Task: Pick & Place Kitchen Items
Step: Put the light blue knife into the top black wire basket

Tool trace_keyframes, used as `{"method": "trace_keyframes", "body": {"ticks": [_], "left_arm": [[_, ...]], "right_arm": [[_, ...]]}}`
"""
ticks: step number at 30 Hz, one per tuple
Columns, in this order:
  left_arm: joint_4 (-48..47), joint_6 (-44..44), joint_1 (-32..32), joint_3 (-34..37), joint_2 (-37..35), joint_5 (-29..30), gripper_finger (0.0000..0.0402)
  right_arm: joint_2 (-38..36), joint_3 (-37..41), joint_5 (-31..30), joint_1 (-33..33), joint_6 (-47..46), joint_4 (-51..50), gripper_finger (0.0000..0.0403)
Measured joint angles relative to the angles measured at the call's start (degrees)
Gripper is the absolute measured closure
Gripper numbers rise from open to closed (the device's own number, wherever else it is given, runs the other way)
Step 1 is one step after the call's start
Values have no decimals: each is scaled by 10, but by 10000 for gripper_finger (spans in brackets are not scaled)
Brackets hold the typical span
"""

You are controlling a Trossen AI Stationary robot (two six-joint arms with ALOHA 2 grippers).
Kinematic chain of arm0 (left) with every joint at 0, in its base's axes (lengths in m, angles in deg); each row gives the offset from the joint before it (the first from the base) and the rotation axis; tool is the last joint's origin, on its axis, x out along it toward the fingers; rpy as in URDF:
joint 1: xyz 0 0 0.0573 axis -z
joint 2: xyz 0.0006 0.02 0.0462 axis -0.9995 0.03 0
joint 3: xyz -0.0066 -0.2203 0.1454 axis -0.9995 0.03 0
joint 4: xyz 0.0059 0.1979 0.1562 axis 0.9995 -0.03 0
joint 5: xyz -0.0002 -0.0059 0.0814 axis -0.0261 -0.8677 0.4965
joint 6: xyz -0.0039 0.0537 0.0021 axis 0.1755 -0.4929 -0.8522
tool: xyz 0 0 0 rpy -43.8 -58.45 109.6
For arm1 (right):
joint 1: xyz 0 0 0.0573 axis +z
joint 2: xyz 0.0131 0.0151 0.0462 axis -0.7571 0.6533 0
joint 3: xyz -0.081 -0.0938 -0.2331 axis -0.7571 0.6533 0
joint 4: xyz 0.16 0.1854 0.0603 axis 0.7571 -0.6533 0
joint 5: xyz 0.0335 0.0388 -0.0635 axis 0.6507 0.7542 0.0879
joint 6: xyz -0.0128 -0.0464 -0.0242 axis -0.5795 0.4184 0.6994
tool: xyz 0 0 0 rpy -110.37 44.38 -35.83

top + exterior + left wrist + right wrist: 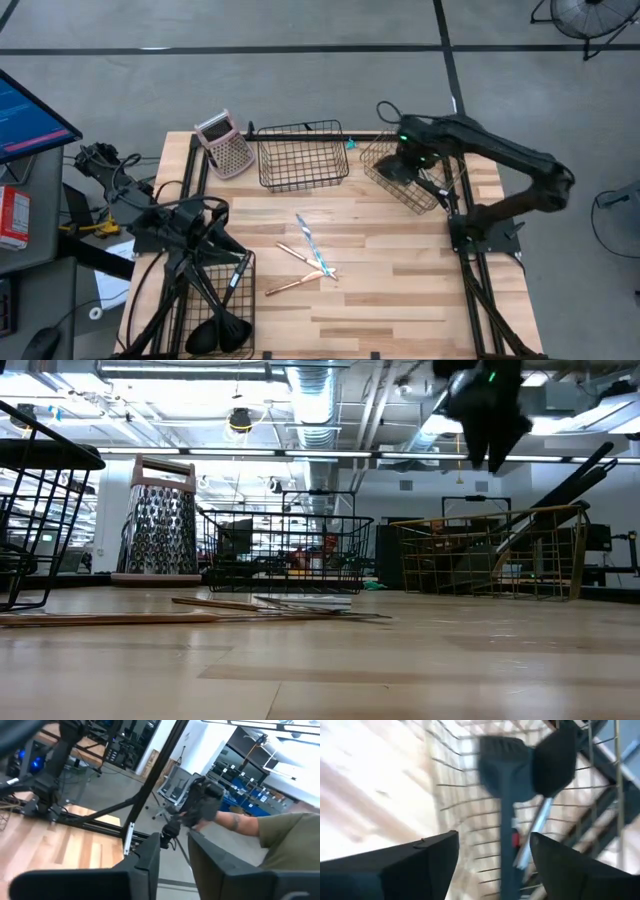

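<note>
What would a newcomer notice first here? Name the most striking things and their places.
First, the right claw hanging open over the copper wire basket at the table's far right, with black utensils lying inside it. Next, the slim copper-coloured pieces and a silver-teal piece crossed on the bare wood mid-table. Then the left claw at the near-left black basket, where black ladles stick out.

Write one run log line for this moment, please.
right gripper: open, over copper basket, black utensils inside | left gripper: over black basket | copper pieces: on table
</note>
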Motion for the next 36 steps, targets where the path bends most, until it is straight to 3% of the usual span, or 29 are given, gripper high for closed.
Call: {"method": "trace_keyframes", "body": {"ticks": [5,10,16,20,25,30,36], "left_arm": [[0,-4,-2,0,0,9,284],[0,-6,-7,0,0,14,265],[0,-22,-10,0,0,25,260],[0,-22,-19,0,0,39,261],[-1,-22,-27,0,0,44,260],[-1,-22,-27,0,0,57,262],[-1,-22,-27,0,-1,57,259]], "right_arm": [[-82,0,18,114,-107,-1,159],[-120,0,15,286,-257,0,159],[-82,0,-48,495,-441,9,159],[-12,0,-79,584,-534,43,159],[100,0,-96,640,-587,139,159],[210,0,-99,655,-589,272,159],[315,0,-197,641,-529,414,159]]}}
